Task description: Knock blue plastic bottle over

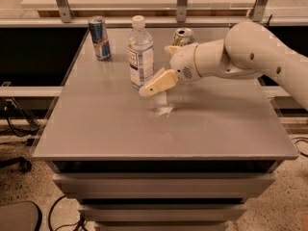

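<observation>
closest to me, below and well in front of the gripper, a dark chair seat (17,218) shows at the floor's left corner, and grey drawers (163,184) sit stacked under the front edge of the table (96,129). the grey tabletop between that edge and the gripper carries a pale glare patch and nothing more.

the gripper (147,90) hangs low over the middle of the table, its tan tip slanting down and leftward from a white arm (250,52) that reaches in from the right side. whether it is spread or pressed together i cannot tell from here.

the blue plastic bottle (140,57) stands upright just behind the gripper's tip, white cap on, label facing front. the tip lies right at the bottle's lower right side; i cannot tell if they touch.

farther back and well off to the left of the gripper stands a slim blue-silver can (99,37). behind the arm's wrist, to the right of the bottle, a green-white soda can (183,35) peeks out, partly hidden. beyond them a rail with metal posts (181,1) runs across the back.
</observation>
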`<state>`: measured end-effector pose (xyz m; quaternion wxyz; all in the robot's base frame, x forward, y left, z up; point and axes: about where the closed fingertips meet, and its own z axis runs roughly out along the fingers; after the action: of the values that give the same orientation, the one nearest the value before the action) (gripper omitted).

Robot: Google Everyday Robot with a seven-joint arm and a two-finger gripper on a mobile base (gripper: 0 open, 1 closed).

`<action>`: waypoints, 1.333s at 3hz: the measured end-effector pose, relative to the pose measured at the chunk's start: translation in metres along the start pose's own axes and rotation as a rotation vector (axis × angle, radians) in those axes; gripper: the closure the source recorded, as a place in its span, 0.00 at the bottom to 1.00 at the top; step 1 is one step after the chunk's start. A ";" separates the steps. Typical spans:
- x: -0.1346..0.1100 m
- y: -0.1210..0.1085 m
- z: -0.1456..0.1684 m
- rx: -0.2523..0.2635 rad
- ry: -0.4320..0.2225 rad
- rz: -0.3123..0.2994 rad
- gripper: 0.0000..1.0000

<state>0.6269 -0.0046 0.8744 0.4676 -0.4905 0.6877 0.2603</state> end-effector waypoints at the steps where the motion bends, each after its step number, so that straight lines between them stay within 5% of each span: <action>1: -0.007 -0.003 0.011 -0.025 -0.047 -0.007 0.00; 4: -0.026 0.001 0.031 -0.098 -0.139 -0.025 0.64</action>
<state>0.6401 0.0318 0.8843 0.4929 -0.5022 0.6337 0.3214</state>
